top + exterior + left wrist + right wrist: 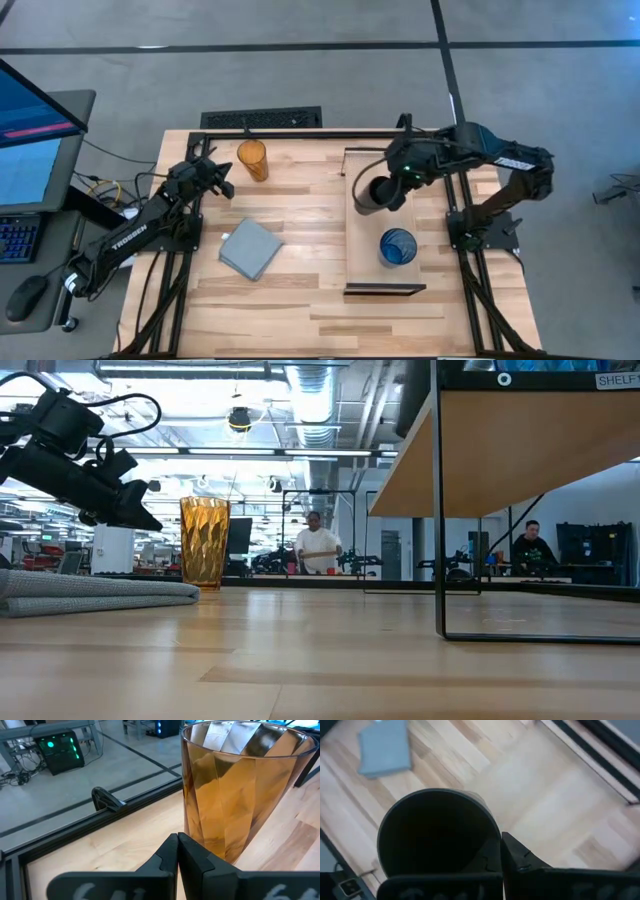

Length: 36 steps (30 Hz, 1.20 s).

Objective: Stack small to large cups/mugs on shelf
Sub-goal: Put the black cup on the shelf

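The black cup [437,837] fills the right wrist view, clamped at its rim in the right hand [398,182] above the shelf [365,262]. Tilted, it could slip or miss the blue cup [397,246]. The left hand [222,183], fingers together, waits beside the amber tumbler [252,159] on the worktop [300,300].

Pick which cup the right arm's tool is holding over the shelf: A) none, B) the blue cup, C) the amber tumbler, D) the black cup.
D: the right tool grips the rim of the black cup above the shelf, while the blue cup stands free on it and the amber tumbler stands on the table by the left tool.
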Available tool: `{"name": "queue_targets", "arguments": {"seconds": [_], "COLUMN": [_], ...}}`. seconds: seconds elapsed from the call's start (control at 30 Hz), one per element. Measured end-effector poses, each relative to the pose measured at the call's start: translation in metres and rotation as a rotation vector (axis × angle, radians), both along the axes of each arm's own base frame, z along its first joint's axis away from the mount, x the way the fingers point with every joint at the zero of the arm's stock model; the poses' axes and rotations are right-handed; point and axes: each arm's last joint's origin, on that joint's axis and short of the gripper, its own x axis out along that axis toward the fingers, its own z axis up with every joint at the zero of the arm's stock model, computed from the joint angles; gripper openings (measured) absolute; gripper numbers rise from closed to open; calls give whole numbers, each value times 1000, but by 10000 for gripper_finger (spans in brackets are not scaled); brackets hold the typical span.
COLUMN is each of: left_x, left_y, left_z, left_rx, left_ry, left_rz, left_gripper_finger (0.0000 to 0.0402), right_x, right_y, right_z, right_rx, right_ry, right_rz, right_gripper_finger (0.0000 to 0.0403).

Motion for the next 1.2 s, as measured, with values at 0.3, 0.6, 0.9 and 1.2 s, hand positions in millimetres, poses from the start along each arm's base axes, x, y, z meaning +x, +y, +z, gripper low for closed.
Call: {"name": "queue_targets", "arguments": {"seconds": [0.3,0.6,0.9,1.2], "left_x": [0,0,0,0], "left_y": [0,0,0,0], "left_z": [0,0,0,0], "left_rx": [-1,-2,-2,-2], "left_ry": [-2,-4,-4,-5], "left_rz": [1,2,3,2], "left_gripper_finger": [0,0,0,0], "right_x": [-26,-25,-21,-20], "right_y": [0,3,3,3], "right_z": [-20,-34,-40,-40], "right_rx": [70,142,134,144], "right_ry": [51,113,143,138], "right_rz": [-77,-53,-32,-51], "right_gripper_finger": [3,3,8,30]}}
